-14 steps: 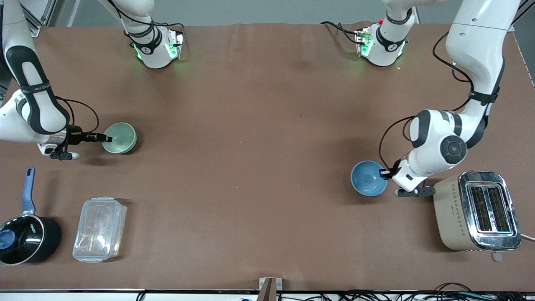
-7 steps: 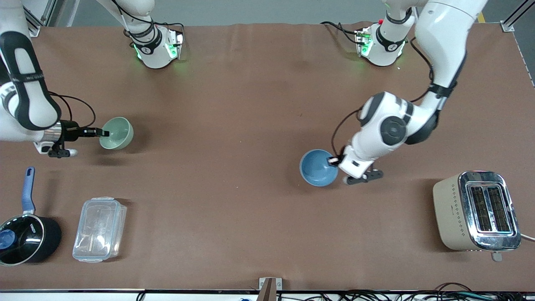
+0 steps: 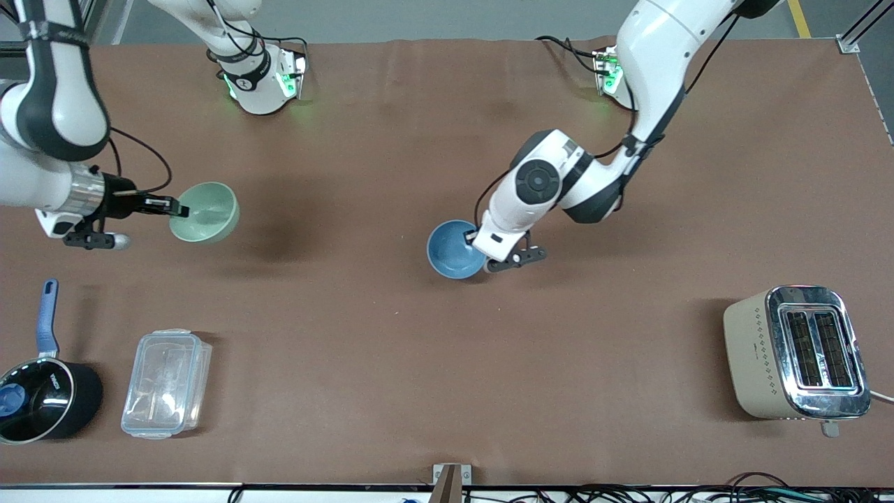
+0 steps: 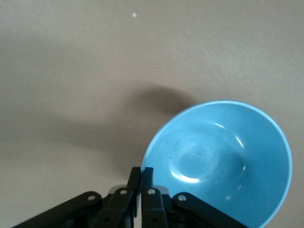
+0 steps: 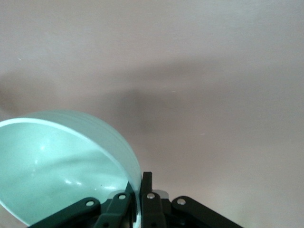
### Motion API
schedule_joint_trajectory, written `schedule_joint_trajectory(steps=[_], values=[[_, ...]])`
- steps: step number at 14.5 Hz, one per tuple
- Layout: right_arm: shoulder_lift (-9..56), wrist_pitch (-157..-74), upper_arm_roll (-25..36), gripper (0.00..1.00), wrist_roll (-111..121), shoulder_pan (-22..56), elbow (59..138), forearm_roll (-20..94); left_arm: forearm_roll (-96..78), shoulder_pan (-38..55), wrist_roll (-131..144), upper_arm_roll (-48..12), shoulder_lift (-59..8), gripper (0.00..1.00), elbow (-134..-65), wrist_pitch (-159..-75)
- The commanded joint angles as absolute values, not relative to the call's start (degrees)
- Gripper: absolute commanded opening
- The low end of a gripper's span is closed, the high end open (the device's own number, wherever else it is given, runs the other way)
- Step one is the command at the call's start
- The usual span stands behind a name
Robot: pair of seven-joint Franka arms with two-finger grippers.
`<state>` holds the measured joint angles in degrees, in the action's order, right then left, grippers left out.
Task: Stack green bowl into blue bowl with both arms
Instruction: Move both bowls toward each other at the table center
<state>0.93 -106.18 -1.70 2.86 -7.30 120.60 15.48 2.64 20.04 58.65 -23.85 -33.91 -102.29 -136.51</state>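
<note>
I am seeing the left gripper (image 4: 141,190) with its jaws pinching the rim of the blue bowl (image 3: 454,249), 1 finger inside the wall and 1 outside, so the bowl is hanging level and mouth-up from a single edge. That arm is carrying it over the middle of the worktop (image 3: 391,349), which I judge is where it is meant to sit as the receiver.

The right gripper (image 5: 137,194) is clamping the rim of the green bowl (image 3: 205,212) the same way; this bowl is tilting, and its shadow is lying apart from it, so I take it as lifted, over the right arm's end of the worktop. The 2 bowls are well apart.

A saucepan (image 3: 43,398) and a clear food box (image 3: 166,383) are sitting nearer the front camera at that end, and a toaster (image 3: 796,353) at the left arm's end, all outside the path between the bowls.
</note>
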Motion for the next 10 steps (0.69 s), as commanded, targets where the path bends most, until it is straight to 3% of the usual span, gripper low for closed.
schedule_joint_trajectory(steps=[1,2,3,4,5,7,10], values=[[0.97,-109.49,-1.14,0.01,-7.0,0.94,120.32,16.08,5.97,21.17,62.21,-23.47,-36.73,0.02,-100.64,-137.64],[1.05,-111.77,-1.14,0.0,-10.08,3.58,120.32,16.08,6.15,21.44,63.18,-23.47,-36.83,0.12,-100.63,-137.64],[1.32,-113.71,-1.14,0.0,-12.46,5.52,120.32,16.08,6.24,21.36,63.28,-23.47,-36.83,0.4,-100.63,-137.64],[2.01,-115.47,-1.14,0.0,-13.96,7.36,120.32,16.17,6.24,21.36,63.28,-23.38,-36.83,0.78,-100.63,-137.55],[3.15,-118.01,-1.14,0.0,-15.8,9.64,120.24,16.26,6.68,21.01,63.11,-23.03,-36.22,1.0,-100.37,-137.2],[5.44,-123.02,-1.23,0.0,-20.54,14.13,120.15,16.35,10.0,20.31,63.11,-20.84,-35.16,1.0,-97.75,-132.57],[8.68,-126.38,-1.23,0.0,-30.19,20.11,117.09,16.44,16.16,18.3,61.97,-18.29,-32.7,1.0,-87.67,-114.68]])
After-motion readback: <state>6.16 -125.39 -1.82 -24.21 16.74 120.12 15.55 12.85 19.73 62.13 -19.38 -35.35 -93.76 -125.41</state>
